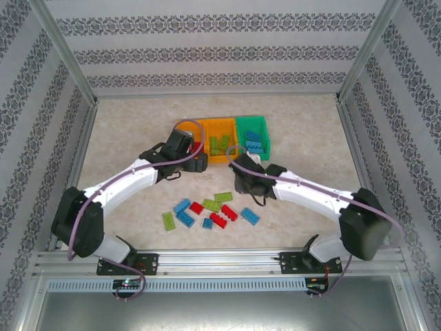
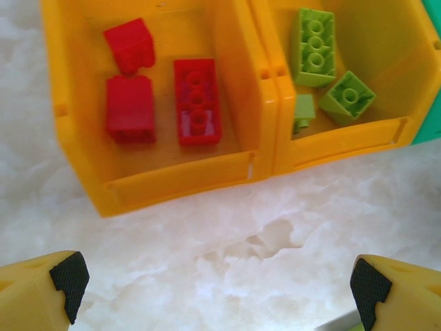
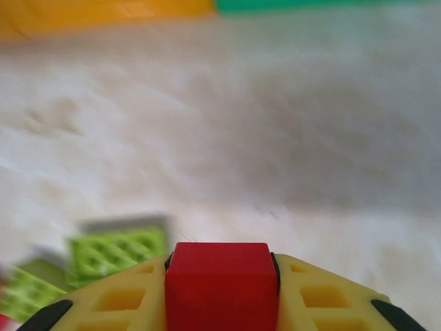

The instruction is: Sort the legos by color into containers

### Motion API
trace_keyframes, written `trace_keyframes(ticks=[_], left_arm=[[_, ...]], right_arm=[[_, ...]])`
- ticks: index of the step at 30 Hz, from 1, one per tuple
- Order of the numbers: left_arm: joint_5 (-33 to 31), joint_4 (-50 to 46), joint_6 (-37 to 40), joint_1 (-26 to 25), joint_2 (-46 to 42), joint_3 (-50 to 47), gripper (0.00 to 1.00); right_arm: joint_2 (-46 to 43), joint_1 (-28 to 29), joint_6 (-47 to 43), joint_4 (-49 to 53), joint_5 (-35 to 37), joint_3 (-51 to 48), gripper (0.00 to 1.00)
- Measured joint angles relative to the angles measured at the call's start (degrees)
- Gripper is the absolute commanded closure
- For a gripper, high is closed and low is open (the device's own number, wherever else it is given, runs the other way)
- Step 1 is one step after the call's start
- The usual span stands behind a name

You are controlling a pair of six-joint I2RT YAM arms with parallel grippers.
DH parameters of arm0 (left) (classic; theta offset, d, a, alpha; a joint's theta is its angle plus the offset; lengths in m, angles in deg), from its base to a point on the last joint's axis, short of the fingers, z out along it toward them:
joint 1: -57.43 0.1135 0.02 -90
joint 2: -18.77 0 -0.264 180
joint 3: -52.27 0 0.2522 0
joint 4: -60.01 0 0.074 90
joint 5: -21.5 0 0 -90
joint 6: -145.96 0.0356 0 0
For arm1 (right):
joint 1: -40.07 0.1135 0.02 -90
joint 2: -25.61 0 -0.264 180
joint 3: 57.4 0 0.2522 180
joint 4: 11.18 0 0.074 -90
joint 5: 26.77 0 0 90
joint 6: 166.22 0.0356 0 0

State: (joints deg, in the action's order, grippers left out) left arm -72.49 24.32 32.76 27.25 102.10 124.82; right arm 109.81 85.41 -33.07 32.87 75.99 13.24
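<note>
The right gripper [image 3: 220, 267] pinches a red lego [image 3: 220, 293] tight between its fingers [image 3: 324, 296]. The left gripper [image 2: 217, 293] is wide open with nothing in it, and an orange bin [image 2: 172, 183] sits at its twelve o'clock. The table [image 1: 138, 131] is pale and marbly, with patterned walls [image 1: 220, 48] around it. There are three bins: that one has three red legos [image 2: 198, 100], the second orange bin [image 2: 337, 141] has three green legos [image 2: 315, 47], and the green bin [image 1: 252, 119] has blue legos [image 1: 253, 141]; about ten loose legos [image 1: 211, 205] lie at the right gripper's seven o'clock.
</note>
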Motion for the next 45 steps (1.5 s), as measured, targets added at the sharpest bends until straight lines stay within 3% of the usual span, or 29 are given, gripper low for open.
trace_keyframes(ticks=[10,22,27,29,31,39,45], left_arm=[[-3.6,-3.8,-2.4,2.2,-8.7,-9.2,0.01],[-2.8,-5.7,-5.2,2.9,-12.8,-14.8,0.0],[0.8,-5.6,-5.8,2.9,-13.1,-17.1,0.0],[2.4,-5.6,-5.9,2.9,-13.1,-17.8,0.0],[3.8,-5.6,-5.9,2.9,-13.1,-18.1,0.0],[6.6,-5.2,-5.9,2.0,-13.4,-20.0,0.04],[7.7,-4.9,-6.1,-1.0,-13.3,-22.5,0.1]], right_arm=[[20.2,-4.4,-6.5,-8.0,-11.9,25.1,0.74],[36.6,-6.4,-6.7,-9.4,-20.9,44.5,0.7],[41.1,-7.0,-6.3,-8.8,-21.2,47.4,0.58],[42.1,-7.1,-6.0,-8.5,-21.2,47.8,0.44],[42.4,-7.3,-6.0,-8.5,-21.4,48.6,0.38],[42.3,-7.2,-6.1,-8.5,-21.4,49.4,0.26],[40.3,-7.2,-6.3,-8.5,-21.3,46.6,0.23]])
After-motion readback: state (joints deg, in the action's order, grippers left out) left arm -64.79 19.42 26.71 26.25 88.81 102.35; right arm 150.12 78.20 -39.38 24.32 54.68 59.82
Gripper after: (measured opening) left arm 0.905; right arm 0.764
